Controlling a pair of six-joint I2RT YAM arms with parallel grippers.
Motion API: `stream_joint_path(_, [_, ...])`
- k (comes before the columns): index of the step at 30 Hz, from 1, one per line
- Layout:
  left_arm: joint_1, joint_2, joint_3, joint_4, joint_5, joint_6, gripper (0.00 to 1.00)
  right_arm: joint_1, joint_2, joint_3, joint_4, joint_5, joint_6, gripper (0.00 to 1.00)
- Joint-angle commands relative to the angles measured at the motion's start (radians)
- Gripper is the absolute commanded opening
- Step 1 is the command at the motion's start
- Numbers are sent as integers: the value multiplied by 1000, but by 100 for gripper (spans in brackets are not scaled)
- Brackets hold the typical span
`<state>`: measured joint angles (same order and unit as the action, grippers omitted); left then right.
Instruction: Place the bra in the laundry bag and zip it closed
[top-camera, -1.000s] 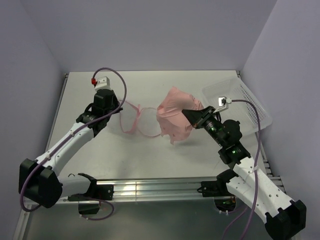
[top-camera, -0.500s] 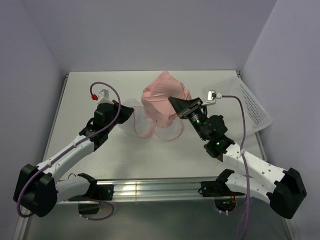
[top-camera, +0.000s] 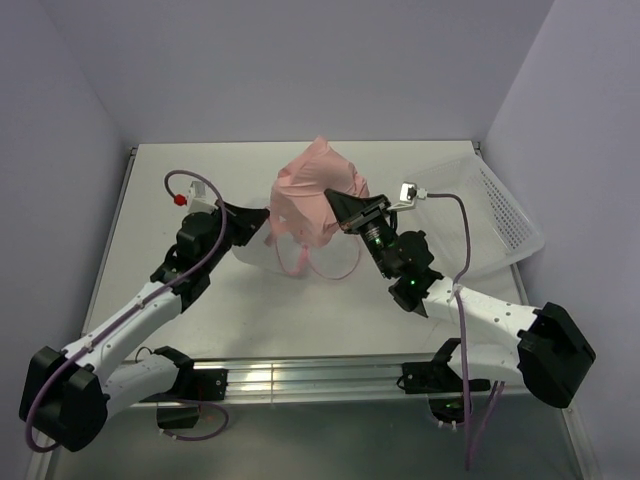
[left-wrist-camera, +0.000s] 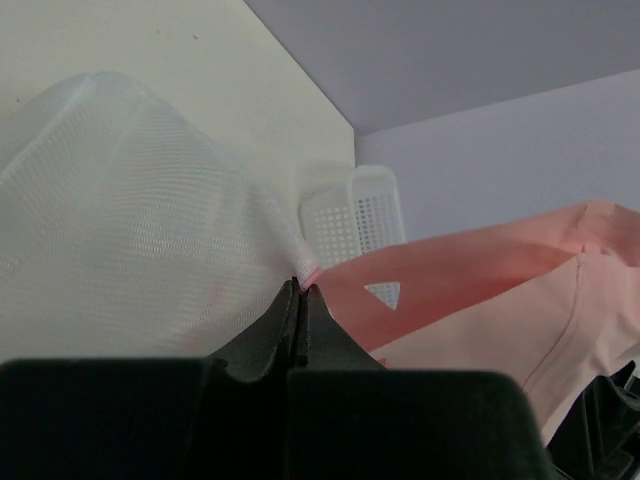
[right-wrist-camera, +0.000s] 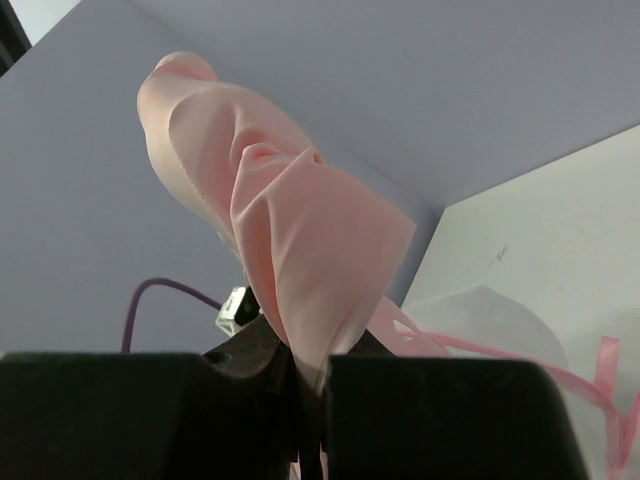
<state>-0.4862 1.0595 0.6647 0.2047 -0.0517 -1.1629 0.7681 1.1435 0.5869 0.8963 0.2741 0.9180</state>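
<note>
In the middle of the top view I see my right gripper (top-camera: 333, 199) pinching the bra (top-camera: 310, 188), which hangs bunched over the table (top-camera: 165, 180) with thin straps looping down. In the right wrist view its jaws are pressed together on a fold of the pink fabric. My left gripper (left-wrist-camera: 300, 288), at the centre of its wrist view, is clamped on the pink rim of the laundry bag (left-wrist-camera: 120, 220), which sits just left of the bra. A white basket (top-camera: 500, 215) lies at the right edge

Robot lab cell: plain lavender walls (top-camera: 300, 70), white table (top-camera: 250, 165), aluminium mounting rail (top-camera: 320, 375).
</note>
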Motion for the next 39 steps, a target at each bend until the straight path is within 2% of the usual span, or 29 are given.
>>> stream_joint_path(1, [0,-62,-68,104,24,-89,0,5,-16,10,135,39,-41,0])
stream_joint_path(5, [24,-75,-88,53,9,-32,0,5,-98,-25,125,7,-62,0])
stream_joint_path(8, [31,-66,-94,59,0,-11,0,5,-160,19,6,2,-120,0])
stream_joint_path(10, [29,-53,-93,79,9,-12,0,5,-166,16,9,-3,-133,0])
stream_joint_path(21, [32,-32,-129,174,44,-61,0,26,34,-41,145,-56,-74,0])
stream_joint_path(32, [61,-21,-163,226,44,-83,0,68,19,-127,181,-36,-79,0])
stream_joint_path(39, [64,-29,-183,240,95,-106,0,63,237,-85,230,-104,-111,0])
